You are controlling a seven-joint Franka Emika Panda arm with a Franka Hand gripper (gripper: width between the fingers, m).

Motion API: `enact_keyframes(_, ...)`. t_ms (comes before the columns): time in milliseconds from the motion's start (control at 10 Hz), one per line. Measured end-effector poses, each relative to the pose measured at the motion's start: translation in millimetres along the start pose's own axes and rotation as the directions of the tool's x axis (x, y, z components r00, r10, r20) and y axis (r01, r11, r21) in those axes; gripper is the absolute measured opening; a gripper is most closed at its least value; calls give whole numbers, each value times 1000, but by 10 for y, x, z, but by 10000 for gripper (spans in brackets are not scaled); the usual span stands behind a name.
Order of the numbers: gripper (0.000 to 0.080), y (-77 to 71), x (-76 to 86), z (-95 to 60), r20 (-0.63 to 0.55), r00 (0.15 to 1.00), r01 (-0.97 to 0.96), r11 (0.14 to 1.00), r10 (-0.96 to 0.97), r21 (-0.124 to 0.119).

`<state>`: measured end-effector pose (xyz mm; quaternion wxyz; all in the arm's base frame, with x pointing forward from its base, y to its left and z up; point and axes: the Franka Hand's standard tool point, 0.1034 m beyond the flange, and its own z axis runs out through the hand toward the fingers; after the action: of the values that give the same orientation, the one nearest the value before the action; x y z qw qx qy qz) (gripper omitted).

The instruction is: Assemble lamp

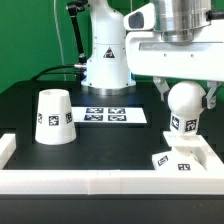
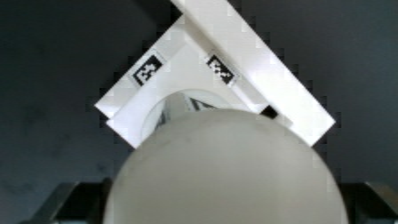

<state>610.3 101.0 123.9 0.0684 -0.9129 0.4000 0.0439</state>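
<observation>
One bulb (image 1: 182, 108), neck pointing down, sits clamped in the end effector (image 1: 185, 96) just above the base (image 1: 178, 160), which lies straight below by the table's (image 1: 110, 142) near edge toward the exterior view's right corner.

Tagged white shade (image 1: 53, 117) wide-end-down at exterior view's left; ball bulb (image 1: 182, 101) upright over blocky base (image 1: 184, 161).

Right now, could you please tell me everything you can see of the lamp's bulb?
The bulb is smooth white plastic: a ball on a cylindrical neck carrying a black-and-white tag. It hangs upright, ball up, clamped on both sides by the gripper, directly above the base near the exterior view's right. Whether neck meets base is unclear.
</observation>
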Motion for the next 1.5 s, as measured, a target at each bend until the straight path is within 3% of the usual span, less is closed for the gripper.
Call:
enact_keyframes(500, 579, 49, -76, 2, 8, 897, -442, 897, 442, 15)
enact_keyframes(700, 579, 22, -94, -2, 18, 858, -514, 858, 513, 20)
enact_keyframes(800, 579, 18, -101, 2, 20, 860, -511, 859, 511, 20)
enact_keyframes(900, 676, 18, -102, 4, 19, 873, -488, 873, 487, 20)
enact_keyframes(1300, 698, 29, -110, 10, 0, 993, -120, 993, 120, 10)
enact_keyframes(1500, 699, 51, -116, 32, -1, 1000, 27, 1000, -27, 7)
